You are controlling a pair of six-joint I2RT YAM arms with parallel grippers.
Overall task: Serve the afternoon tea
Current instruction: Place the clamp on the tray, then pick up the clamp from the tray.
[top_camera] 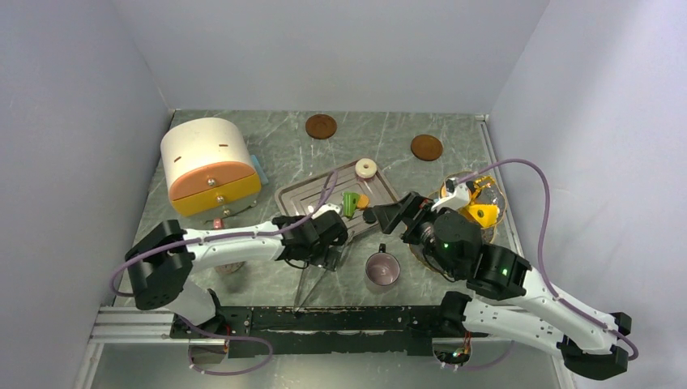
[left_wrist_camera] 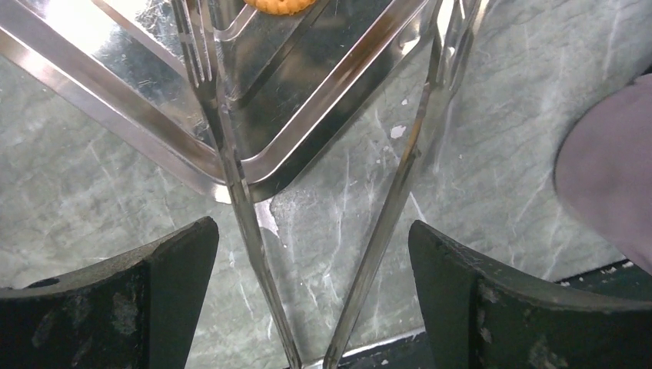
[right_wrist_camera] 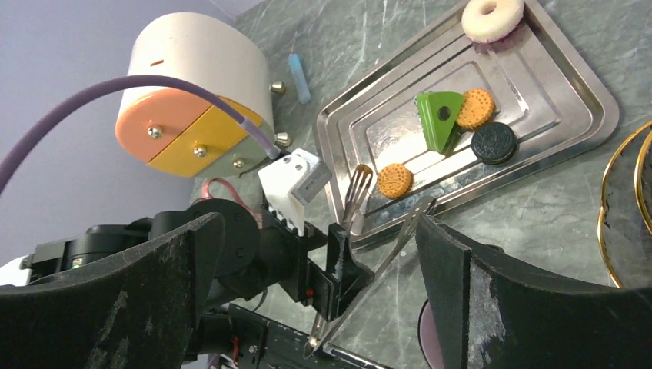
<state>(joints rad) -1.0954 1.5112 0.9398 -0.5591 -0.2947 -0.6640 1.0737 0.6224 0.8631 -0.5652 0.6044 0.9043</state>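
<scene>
Inside the wide-open left gripper (left_wrist_camera: 311,231) lie steel tongs (left_wrist_camera: 238,192), touching neither jaw, tips over the tray (left_wrist_camera: 330,92) by an orange biscuit (right_wrist_camera: 394,180). The right gripper (right_wrist_camera: 319,227) gapes empty; the mug (top_camera: 381,270) stands near it.

Steel tongs (left_wrist_camera: 247,223) on a grey-green marble tabletop (left_wrist_camera: 92,200), with bystanders around them.
The tongs' forked tips reach over the near corner of a rectangular steel tray (top_camera: 304,198). Beyond and left of the tongs stands a cream cylindrical box with orange and yellow drawer fronts (top_camera: 206,162), a small pale-blue bar (right_wrist_camera: 298,77) beside it. Two brown round coasters (top_camera: 321,126) (top_camera: 427,147) lie well beyond the tips; a gold-rimmed dish (right_wrist_camera: 624,223) sits to the right.
</scene>
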